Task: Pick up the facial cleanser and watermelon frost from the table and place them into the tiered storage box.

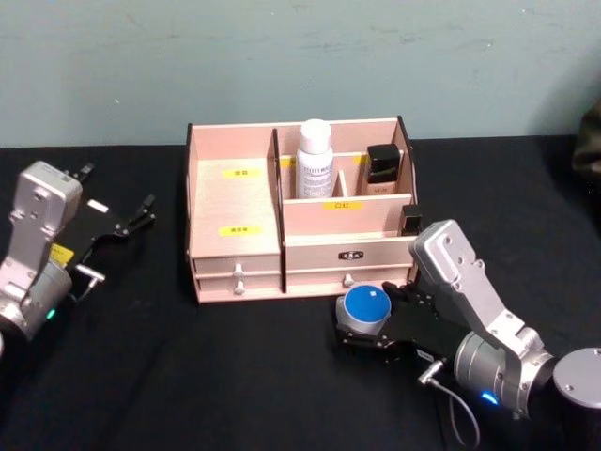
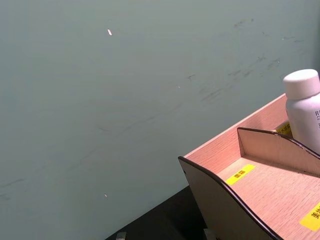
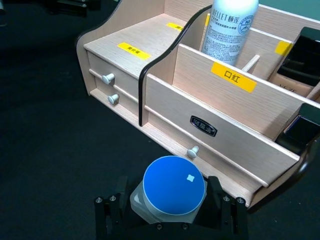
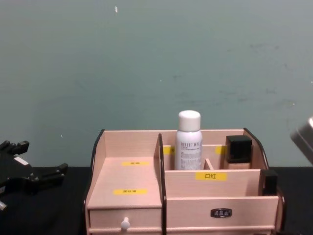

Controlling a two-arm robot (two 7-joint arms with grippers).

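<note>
Standing between the open jaws of the right gripper (image 1: 364,321), with its pale smooth sides under a flat blue lid: the round watermelon frost jar (image 3: 174,185), probably to be held level for a lift over the front wall. Just ahead of those jaws, the light-wood, black-edged tiered storage box (image 1: 235,202), with the white plastic facial cleanser bottle (image 1: 315,160) upright in a back compartment. Well apart from them, past the box's other end, the left gripper (image 1: 115,195), jaws wide and empty.

The tiered storage box (image 1: 235,202) sits mid-desk (image 1: 188,376), backed to the wall. A bottle (image 1: 315,160) stands in its rear middle compartment, with a square-capped bottle (image 1: 381,169) to its right. Just before the right drawer, the right hand (image 1: 364,329) is open around a jar (image 1: 364,306). The left hand (image 1: 117,202) lies well left, fingers spread.
</note>
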